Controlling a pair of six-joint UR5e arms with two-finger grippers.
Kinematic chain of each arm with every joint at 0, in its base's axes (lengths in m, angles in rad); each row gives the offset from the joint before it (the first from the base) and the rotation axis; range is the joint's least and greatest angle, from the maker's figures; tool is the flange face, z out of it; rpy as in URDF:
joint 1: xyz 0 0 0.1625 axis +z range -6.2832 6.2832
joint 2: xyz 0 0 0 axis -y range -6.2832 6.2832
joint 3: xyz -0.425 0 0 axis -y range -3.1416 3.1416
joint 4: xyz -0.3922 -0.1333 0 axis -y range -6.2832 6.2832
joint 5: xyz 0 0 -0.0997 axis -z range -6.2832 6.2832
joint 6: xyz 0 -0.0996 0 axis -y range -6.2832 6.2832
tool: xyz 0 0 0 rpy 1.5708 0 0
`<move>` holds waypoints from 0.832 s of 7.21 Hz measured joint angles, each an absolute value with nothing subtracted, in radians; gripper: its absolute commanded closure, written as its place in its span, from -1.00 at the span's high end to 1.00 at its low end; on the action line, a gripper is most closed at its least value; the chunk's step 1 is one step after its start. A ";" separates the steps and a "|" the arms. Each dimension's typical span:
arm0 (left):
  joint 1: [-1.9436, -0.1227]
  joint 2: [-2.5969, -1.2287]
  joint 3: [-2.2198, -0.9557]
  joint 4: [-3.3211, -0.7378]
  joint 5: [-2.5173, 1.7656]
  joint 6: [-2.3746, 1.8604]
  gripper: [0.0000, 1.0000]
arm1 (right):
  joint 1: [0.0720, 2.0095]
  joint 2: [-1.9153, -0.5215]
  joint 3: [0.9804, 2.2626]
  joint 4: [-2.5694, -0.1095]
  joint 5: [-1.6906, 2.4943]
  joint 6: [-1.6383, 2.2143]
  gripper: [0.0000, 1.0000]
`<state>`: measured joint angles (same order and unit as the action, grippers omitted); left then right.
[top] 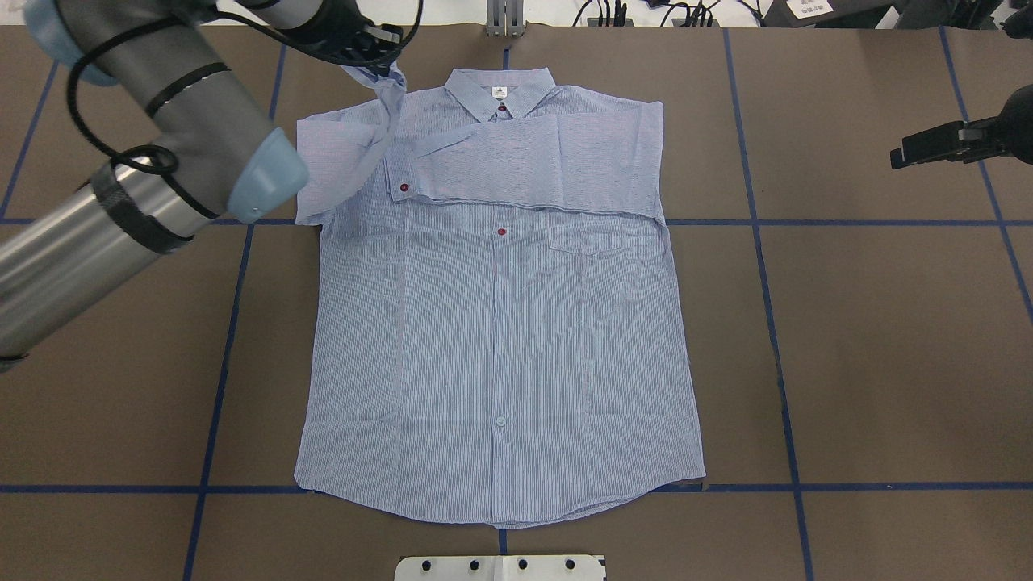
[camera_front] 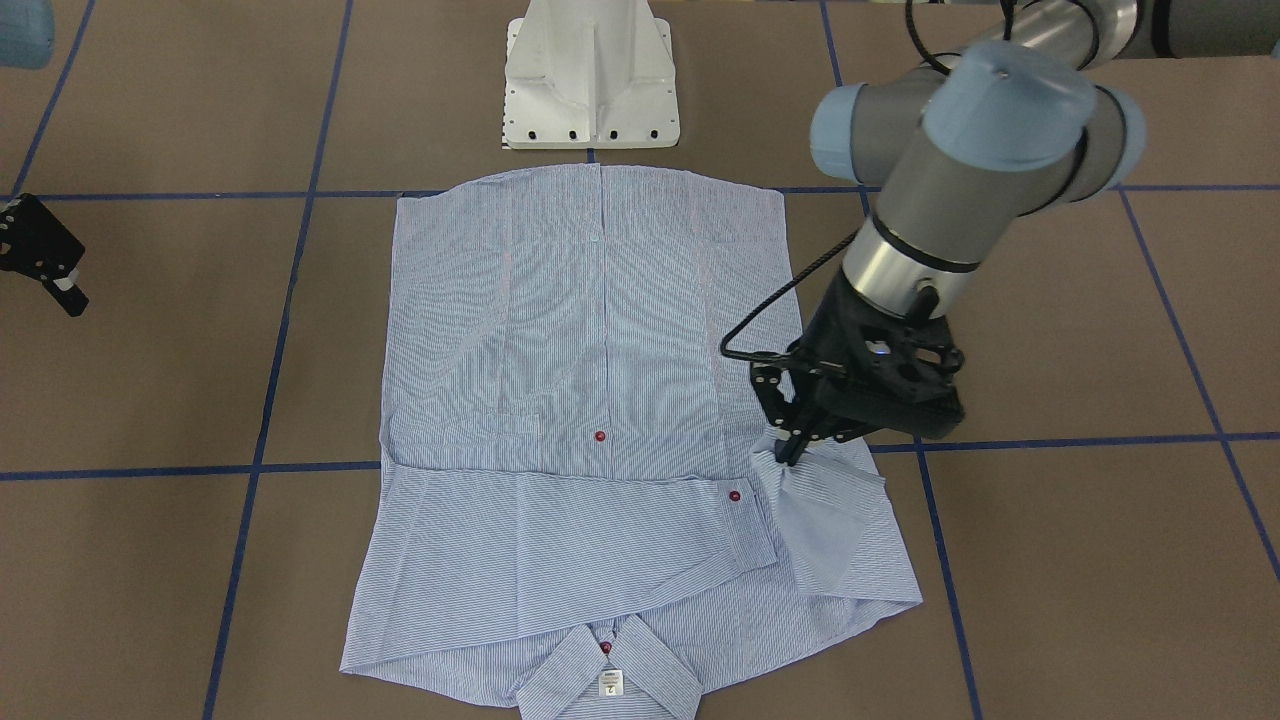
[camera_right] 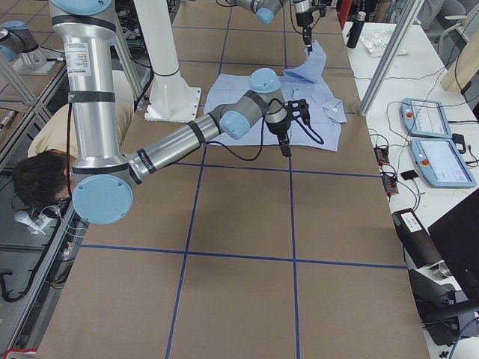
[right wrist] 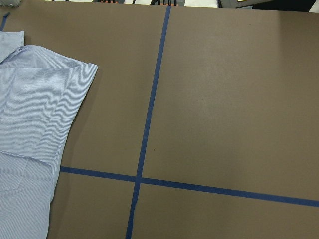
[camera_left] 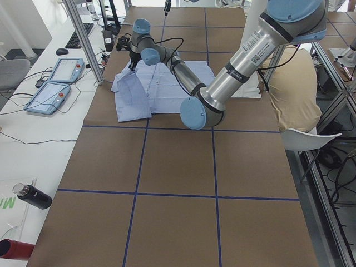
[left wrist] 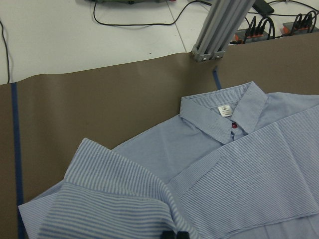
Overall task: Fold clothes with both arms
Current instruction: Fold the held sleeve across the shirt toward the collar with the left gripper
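Note:
The light blue-and-white striped shirt (top: pixel 500 323) lies flat, front up, with its collar (top: pixel 500 85) at the table's far side. One sleeve (top: pixel 500 169) is folded across the chest. My left gripper (camera_front: pixel 795 445) is shut on the other sleeve's end (camera_front: pixel 830 510). It holds it raised beside the shirt's shoulder, also in the overhead view (top: pixel 379 60). The left wrist view shows the striped cloth (left wrist: pixel 114 199) at the fingertips (left wrist: pixel 174 234). My right gripper (top: pixel 928 149) hovers empty over bare table, well off the shirt's side. It looks open, and no fingertips show in its wrist view.
The white pedestal base (camera_front: pixel 590 70) stands at the shirt's hem end. Blue tape lines (top: pixel 775 222) cross the brown table. Control tablets (camera_left: pixel 55 83) and bottles (camera_left: pixel 33 197) lie on the white side bench. A person (camera_right: pixel 37 179) sits beside the table near the robot.

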<state>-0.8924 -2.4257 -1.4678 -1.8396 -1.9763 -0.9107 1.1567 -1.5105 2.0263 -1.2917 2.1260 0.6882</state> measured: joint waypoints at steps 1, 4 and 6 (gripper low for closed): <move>-0.838 -2.531 -1.354 -1.834 -1.912 -0.989 -1.00 | 1.157 -1.510 2.027 -1.292 2.126 0.692 1.00; -0.678 -2.731 -1.113 -1.848 -1.763 -1.192 -0.13 | 1.154 -1.509 2.026 -1.292 2.126 0.695 1.00; -0.598 -2.807 -1.052 -1.882 -1.744 -1.282 1.00 | 1.151 -1.503 2.026 -1.292 2.126 0.696 1.00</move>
<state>-0.5976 -2.8073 -1.0525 -1.8818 -1.7436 -1.2822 1.1510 -1.5034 2.0260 -1.2919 2.1261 0.6958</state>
